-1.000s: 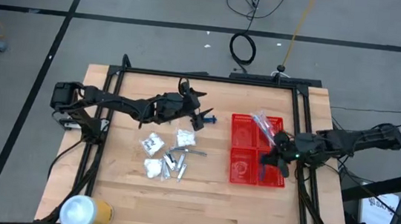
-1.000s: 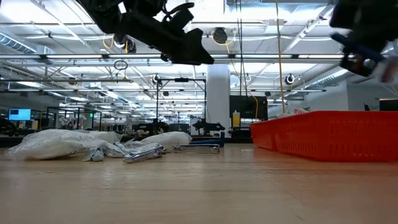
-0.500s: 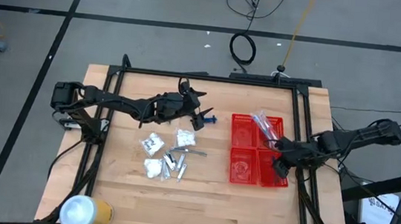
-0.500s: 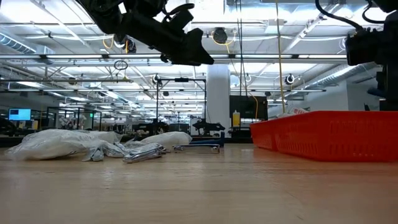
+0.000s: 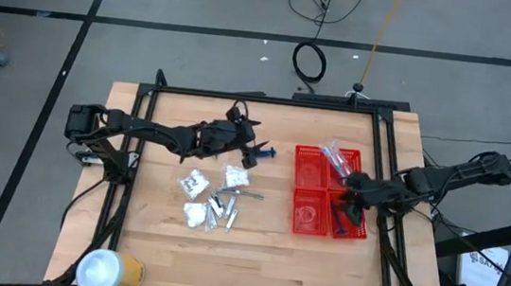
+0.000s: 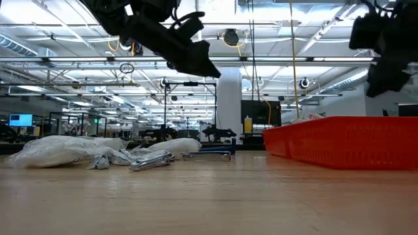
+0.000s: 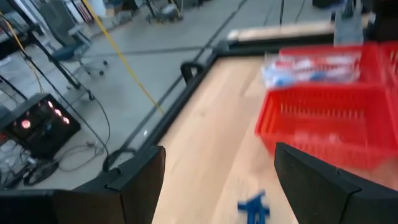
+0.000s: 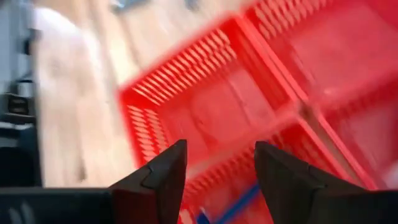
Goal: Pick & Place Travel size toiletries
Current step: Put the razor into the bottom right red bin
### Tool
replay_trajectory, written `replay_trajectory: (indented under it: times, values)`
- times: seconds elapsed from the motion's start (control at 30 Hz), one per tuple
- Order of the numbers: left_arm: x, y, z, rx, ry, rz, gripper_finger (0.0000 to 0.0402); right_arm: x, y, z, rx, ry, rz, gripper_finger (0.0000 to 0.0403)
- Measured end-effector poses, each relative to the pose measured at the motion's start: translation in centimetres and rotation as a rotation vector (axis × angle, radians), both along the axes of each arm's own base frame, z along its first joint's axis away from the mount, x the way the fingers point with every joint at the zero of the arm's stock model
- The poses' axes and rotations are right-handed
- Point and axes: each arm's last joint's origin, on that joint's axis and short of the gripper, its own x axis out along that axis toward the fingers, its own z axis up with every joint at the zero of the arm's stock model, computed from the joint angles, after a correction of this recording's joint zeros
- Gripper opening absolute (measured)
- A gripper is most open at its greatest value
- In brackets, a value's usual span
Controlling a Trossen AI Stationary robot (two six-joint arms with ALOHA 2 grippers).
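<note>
Right gripper (image 8: 214, 180) open, empty, over red basket (image 5: 311, 201)

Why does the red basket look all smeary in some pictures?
Both wrist views are motion-blurred: the red basket smears in the right wrist view and is soft in the left wrist view. The high view is sharp; in the low view, bright ceiling lights leave both arms as dark silhouettes.

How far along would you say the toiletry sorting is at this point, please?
Partly done. The basket already holds clear-wrapped items and a blue-handled piece. The right gripper hangs open and empty over the basket; the left gripper hangs open near a blue item. White packets and silver tubes remain on the table.
</note>
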Motion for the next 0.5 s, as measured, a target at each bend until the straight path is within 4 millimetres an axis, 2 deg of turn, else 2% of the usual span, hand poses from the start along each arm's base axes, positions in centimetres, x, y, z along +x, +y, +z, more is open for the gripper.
replay_trajectory:
  times: [0.2, 0.4, 0.5]
  values:
    - [-1.0, 0.8, -1.7, -0.148, 0.128, 0.089, 0.0296, 1.4, 0.4, 1.7, -0.139, -0.251, 0.156, 0.0171]
    - [-3.3, 2.8, -3.9, -0.402, 0.256, 0.333, 0.0296, 2.5, 0.2, 3.7, -0.468, -0.491, 0.157, 0.0171]
    - [-4.6, 3.2, -4.7, -0.472, 0.366, 0.41, 0.0296, 3.1, 0.1, 3.5, -0.649, -0.553, 0.127, 0.0172]
